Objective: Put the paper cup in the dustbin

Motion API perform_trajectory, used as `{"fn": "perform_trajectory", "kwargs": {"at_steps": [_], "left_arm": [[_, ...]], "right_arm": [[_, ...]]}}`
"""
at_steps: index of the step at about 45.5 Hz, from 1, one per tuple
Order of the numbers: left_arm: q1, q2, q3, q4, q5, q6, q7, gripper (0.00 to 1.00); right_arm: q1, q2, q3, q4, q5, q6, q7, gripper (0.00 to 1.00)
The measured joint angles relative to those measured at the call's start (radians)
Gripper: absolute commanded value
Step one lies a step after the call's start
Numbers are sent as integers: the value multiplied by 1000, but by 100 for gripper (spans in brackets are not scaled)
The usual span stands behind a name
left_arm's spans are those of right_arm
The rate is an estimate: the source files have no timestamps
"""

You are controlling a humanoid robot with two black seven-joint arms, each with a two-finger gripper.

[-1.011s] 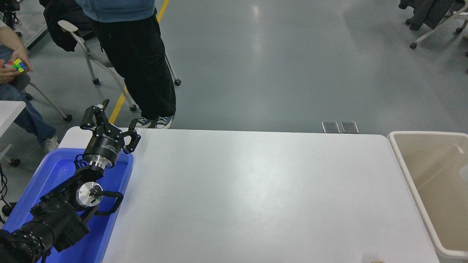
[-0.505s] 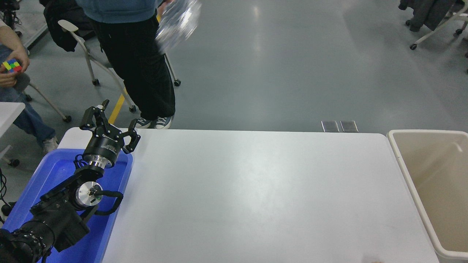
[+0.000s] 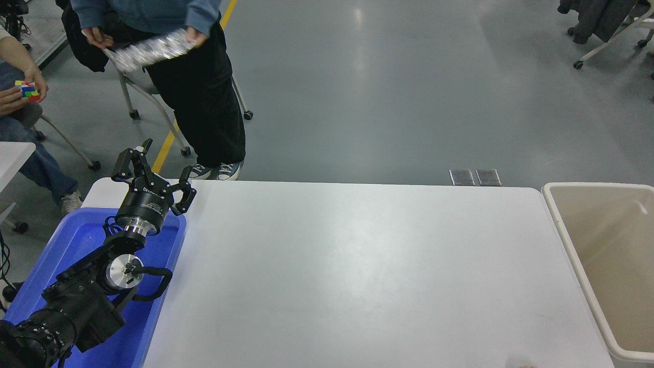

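Observation:
The paper cup is out of view. The beige dustbin [image 3: 557, 214] stands at the table's right edge; the part of its inside that shows holds nothing I can make out. My left gripper [image 3: 156, 168] is parked over the far end of the blue tray at the lower left, fingers spread open and empty. My right arm and gripper are out of view.
A blue plastic tray [image 3: 76, 240] lies under the left arm. The white table [image 3: 357, 266] spans the middle. A person standing beyond the far left corner holds a crinkled clear plastic item [image 3: 150, 48] in both hands. A seated person at the left edge holds a colour cube [image 3: 26, 89].
The standing person has brought the clear plastic item down and to the left, now held flat in both hands. The left arm has not moved.

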Motion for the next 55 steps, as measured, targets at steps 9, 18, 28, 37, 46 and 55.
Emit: {"fn": "perform_trajectory", "kwargs": {"at_steps": [9, 18, 28, 37, 46, 55], "left_arm": [[0, 0, 0, 0, 0, 0, 0, 100], [0, 0, 0, 0, 0, 0, 0, 100], [0, 0, 0, 0, 0, 0, 0, 100], [0, 0, 0, 0, 0, 0, 0, 100], [0, 0, 0, 0, 0, 0, 0, 100], [0, 0, 0, 0, 0, 0, 0, 100]], "right_arm": [[-18, 8, 18, -8, 4, 3, -15, 0], [-28, 16, 30, -12, 5, 5, -31, 0], [-33, 22, 36, -14, 9, 5, -53, 53], [-34, 23, 44, -16, 11, 4, -76, 81], [-35, 24, 50, -17, 11, -2, -84, 99], [-29, 25, 60, -20, 11, -4, -86, 100]]}}
